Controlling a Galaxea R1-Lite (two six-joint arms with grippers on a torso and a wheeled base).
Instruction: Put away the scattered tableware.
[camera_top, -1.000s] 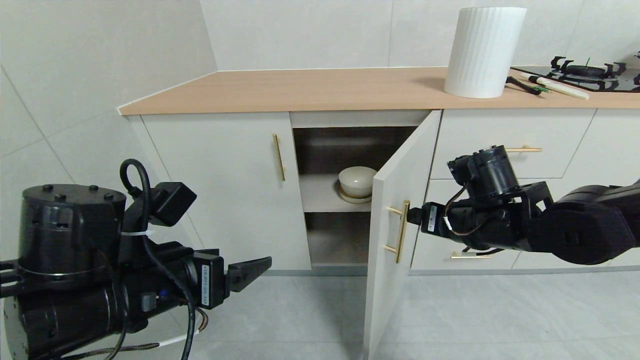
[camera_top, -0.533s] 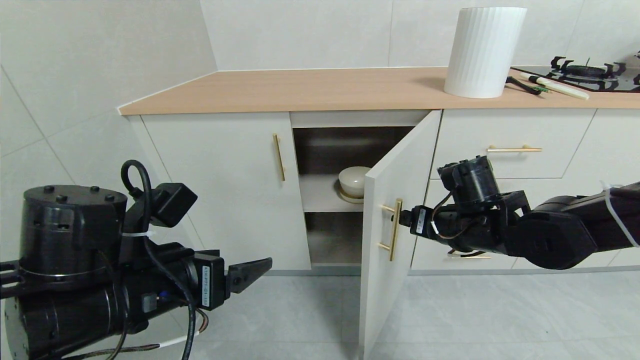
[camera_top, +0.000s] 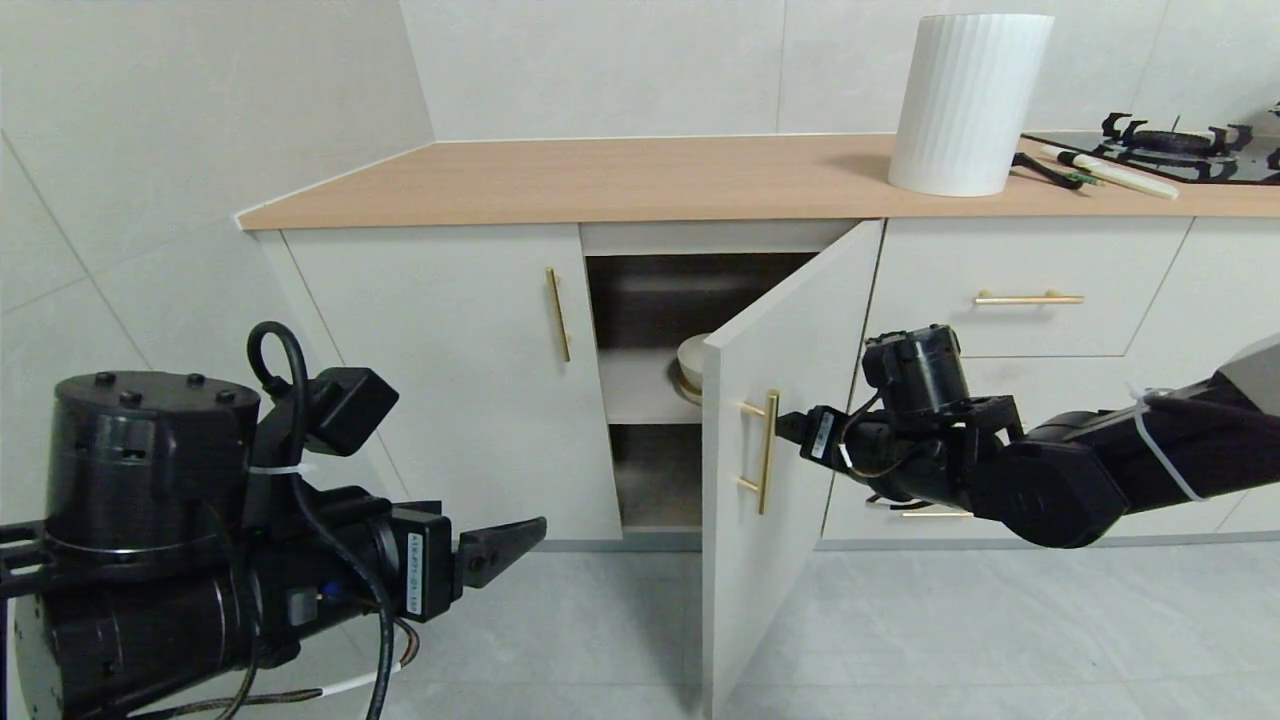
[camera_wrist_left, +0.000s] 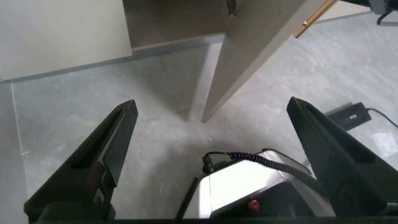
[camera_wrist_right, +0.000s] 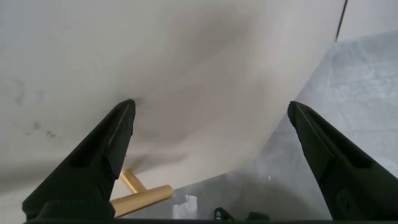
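Note:
A cream bowl (camera_top: 688, 360) sits on a plate on the middle shelf inside the cabinet, mostly hidden behind the half-swung white door (camera_top: 770, 520). My right gripper (camera_top: 788, 426) is pressed against the door's outer face beside its gold handle (camera_top: 762, 452). In the right wrist view this gripper (camera_wrist_right: 211, 162) is open, with the door (camera_wrist_right: 186, 74) filling the gap and the handle (camera_wrist_right: 146, 193) close by. My left gripper (camera_top: 512, 543) hangs low at the left, open and holding nothing; in the left wrist view it (camera_wrist_left: 211, 162) hovers over the floor near the door's lower corner (camera_wrist_left: 261, 56).
On the wooden countertop (camera_top: 600, 180) stand a tall white ribbed container (camera_top: 968, 100), some utensils (camera_top: 1110, 172) and a gas hob (camera_top: 1170, 140). The left cabinet door (camera_top: 450, 380) is closed. Drawers (camera_top: 1030, 298) lie to the right. Grey tiled floor (camera_top: 950, 630) spreads below.
My right arm has moved left and swung the cabinet door further toward closed, so the door now covers most of the bowl. The left arm has stayed put.

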